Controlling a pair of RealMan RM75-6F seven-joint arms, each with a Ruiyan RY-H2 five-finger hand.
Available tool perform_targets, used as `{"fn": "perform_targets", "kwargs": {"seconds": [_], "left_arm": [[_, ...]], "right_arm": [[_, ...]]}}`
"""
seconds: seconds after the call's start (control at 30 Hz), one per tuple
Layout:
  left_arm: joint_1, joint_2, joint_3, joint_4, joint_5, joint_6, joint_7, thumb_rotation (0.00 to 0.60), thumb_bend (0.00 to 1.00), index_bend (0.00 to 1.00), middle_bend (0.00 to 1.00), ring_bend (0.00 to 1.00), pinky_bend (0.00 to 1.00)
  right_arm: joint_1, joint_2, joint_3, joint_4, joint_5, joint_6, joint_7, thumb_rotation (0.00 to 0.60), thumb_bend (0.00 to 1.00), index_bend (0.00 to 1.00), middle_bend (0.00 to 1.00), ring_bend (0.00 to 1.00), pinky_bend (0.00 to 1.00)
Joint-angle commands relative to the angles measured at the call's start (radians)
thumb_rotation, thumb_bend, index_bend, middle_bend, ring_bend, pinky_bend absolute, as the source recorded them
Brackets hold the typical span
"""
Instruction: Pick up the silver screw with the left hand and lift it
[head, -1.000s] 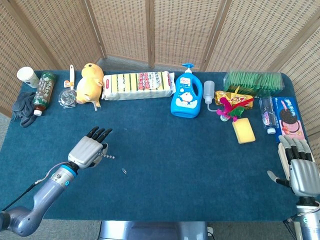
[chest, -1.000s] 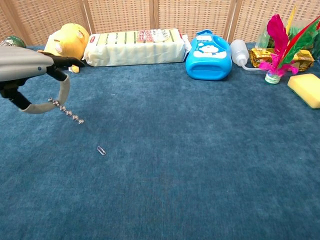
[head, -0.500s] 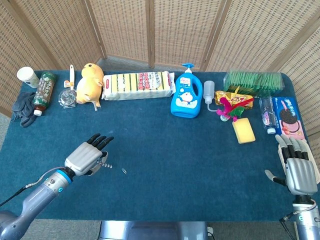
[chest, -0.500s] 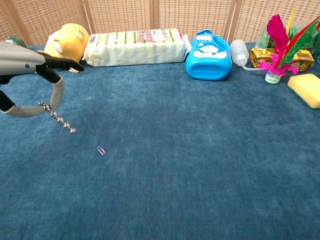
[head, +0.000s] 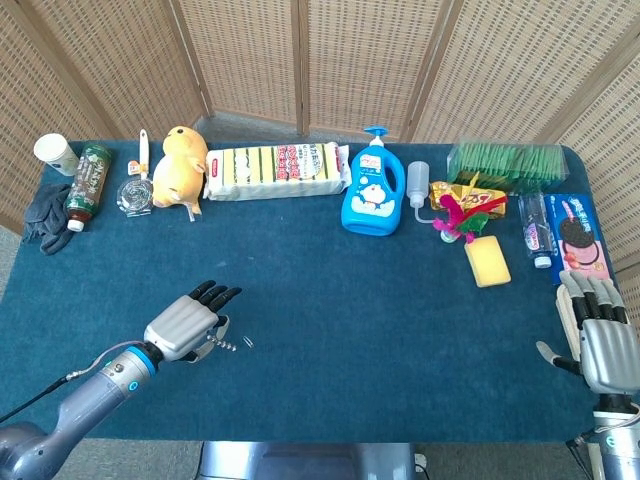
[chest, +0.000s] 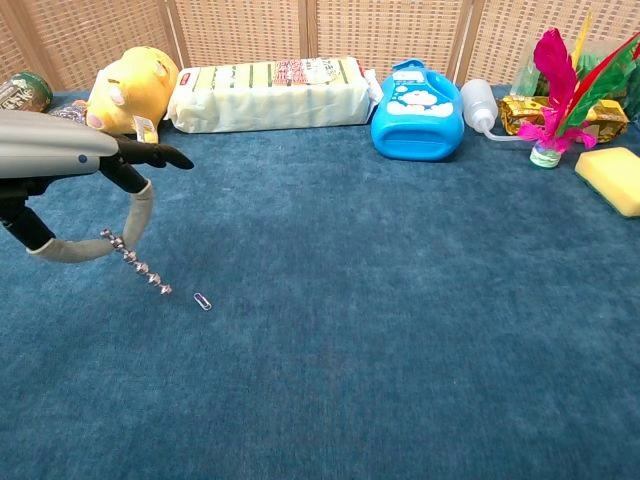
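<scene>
We see our silver-grey metal left hand (head: 186, 325) with black fingertips (head: 212, 292), a blue ring at its grey rounded forearm and a thin black cable, and our matching silver-grey right hand (head: 597, 335) with light grey-tipped fingers.

A table (head: 330, 330) covered in dark blue cloth is carrying everything. Lying along its 12 o'clock edge are a sponge pack (head: 277, 170) and blue bottle (head: 371, 197); toward 10 o'clock a yellow plush (head: 178, 166); toward 3 o'clock a yellow sponge (head: 487, 262); near 8 o'clock a paperclip (chest: 203, 301).
</scene>
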Motion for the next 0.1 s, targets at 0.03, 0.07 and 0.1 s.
{"fn": "perform_targets", "kwargs": {"seconds": [0.03, 0.07, 0.1], "left_arm": [[-0.007, -0.007, 0.002, -0.013, -0.025, 0.012, 0.028, 0.6, 0.79, 0.5, 0.0, 0.0, 0.0], [-0.01, -0.007, 0.003, -0.017, -0.035, 0.013, 0.038, 0.6, 0.79, 0.5, 0.0, 0.0, 0.0], [-0.015, -0.008, 0.003, -0.02, -0.05, 0.015, 0.05, 0.6, 0.79, 0.5, 0.0, 0.0, 0.0]], "right_arm": [[-0.002, 0.005, 0.0, -0.001, -0.004, 0.003, 0.01, 0.6, 0.14, 0.0, 0.0, 0.0, 0.0], [-0.002, 0.007, 0.0, -0.002, -0.005, 0.004, 0.013, 0.6, 0.14, 0.0, 0.0, 0.0, 0.0], [-0.003, 0.01, 0.0, -0.005, -0.008, 0.005, 0.018, 0.6, 0.14, 0.0, 0.0, 0.0, 0.0]]}}
